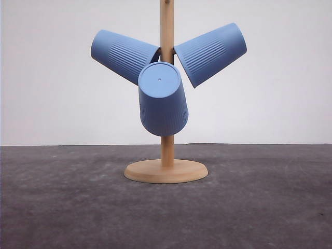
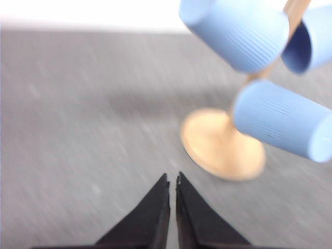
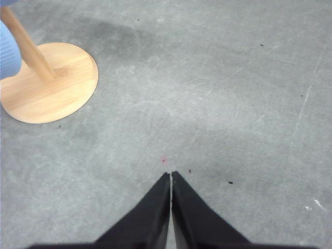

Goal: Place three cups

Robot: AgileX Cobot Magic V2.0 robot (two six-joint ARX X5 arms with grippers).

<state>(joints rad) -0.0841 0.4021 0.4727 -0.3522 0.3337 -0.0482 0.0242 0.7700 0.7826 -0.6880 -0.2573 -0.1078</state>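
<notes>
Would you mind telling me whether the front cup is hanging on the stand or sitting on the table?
Hanging on the wooden stand. The front cup sits tilted above the table, flat bottom facing the camera, well clear of the base.

Setting: probably a lab or test bay
Backdrop: plain white wall (image 1: 280, 78)
Surface: bare grey scuffed bench (image 1: 270, 207)
Furnishing: lone wooden peg stand (image 1: 166, 170)

Each arm ended in a matte black gripper, the left gripper (image 2: 173, 179) and right gripper (image 3: 171, 175) alike, with two flat fingers tapering to sharp, narrow tips.
</notes>
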